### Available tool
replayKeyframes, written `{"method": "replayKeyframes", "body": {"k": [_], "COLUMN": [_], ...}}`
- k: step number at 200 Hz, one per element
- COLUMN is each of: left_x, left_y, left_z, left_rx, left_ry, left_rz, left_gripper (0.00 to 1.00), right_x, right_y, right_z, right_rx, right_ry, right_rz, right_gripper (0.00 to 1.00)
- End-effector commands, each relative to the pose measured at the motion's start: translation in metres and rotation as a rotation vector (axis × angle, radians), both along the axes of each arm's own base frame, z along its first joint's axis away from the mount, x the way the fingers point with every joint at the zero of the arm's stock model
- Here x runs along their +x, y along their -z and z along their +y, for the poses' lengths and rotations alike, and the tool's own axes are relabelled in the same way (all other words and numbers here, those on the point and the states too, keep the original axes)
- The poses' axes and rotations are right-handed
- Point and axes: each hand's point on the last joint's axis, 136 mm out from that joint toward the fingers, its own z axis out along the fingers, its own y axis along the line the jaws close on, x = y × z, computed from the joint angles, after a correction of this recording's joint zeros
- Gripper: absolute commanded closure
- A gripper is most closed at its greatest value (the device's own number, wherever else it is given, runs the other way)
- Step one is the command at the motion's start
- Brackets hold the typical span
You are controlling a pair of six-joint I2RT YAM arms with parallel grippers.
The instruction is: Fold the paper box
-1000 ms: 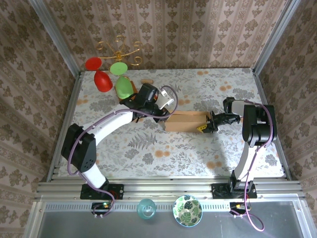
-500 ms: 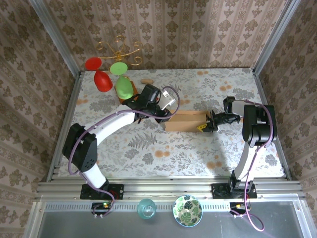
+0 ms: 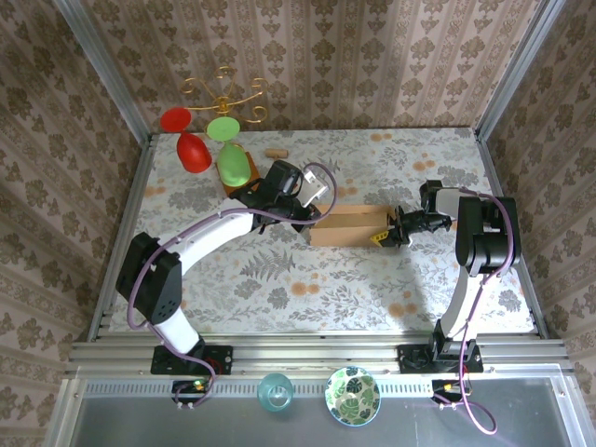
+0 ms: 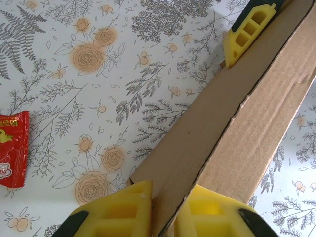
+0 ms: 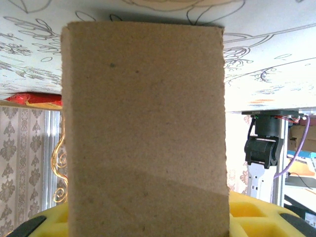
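The box lay mid-table, partly folded, betw. both arms. L gripper pinched its left-end wall, pads tight on cardboard. R gripper clamped a panel at the right end. Judged light, stiff across panels, weak at creases. Best gripped near fold lines w/ gentle squeeze.

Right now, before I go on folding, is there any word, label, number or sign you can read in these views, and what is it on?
No text can be read.
red packet: white and yellow print, cut off at the frame edge and too blurred to read.
paper box: plain brown cardboard, no print on the faces in view.
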Motion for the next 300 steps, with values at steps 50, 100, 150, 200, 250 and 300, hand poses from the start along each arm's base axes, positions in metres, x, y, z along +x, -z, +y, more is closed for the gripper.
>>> {"method": "replayKeyframes", "body": {"k": [50, 100, 150, 200, 250, 300], "left_x": [-0.007, -0.005, -0.005, -0.004, 0.000, 0.000], "left_y": [0.012, 0.018, 0.020, 0.027, 0.028, 0.027], "left_z": [0.007, 0.006, 0.004, 0.005, 0.005, 0.003], "left_rx": [0.053, 0.071, 0.091, 0.132, 0.140, 0.143], "left_ry": [-0.035, -0.045, -0.040, -0.048, -0.051, -0.044], "left_rz": [0.031, 0.013, -0.005, -0.020, -0.035, -0.049], "left_gripper": [0.89, 0.93, 0.94, 0.95, 0.96, 0.95], "right_x": [0.018, 0.022, 0.021, 0.031, 0.044, 0.076], "right_y": [0.007, -0.012, -0.018, -0.041, -0.086, -0.176], "right_z": [-0.022, -0.029, -0.033, -0.056, -0.088, -0.103], "right_rx": [-0.162, -0.202, -0.217, -0.333, -0.566, -1.017], "right_ry": [-0.002, -0.026, -0.017, -0.051, -0.157, -0.578], "right_rz": [-0.070, -0.130, -0.143, -0.234, -0.445, -1.028], "right_gripper": [0.37, 0.26, 0.22, 0.17, 0.17, 0.43]}}
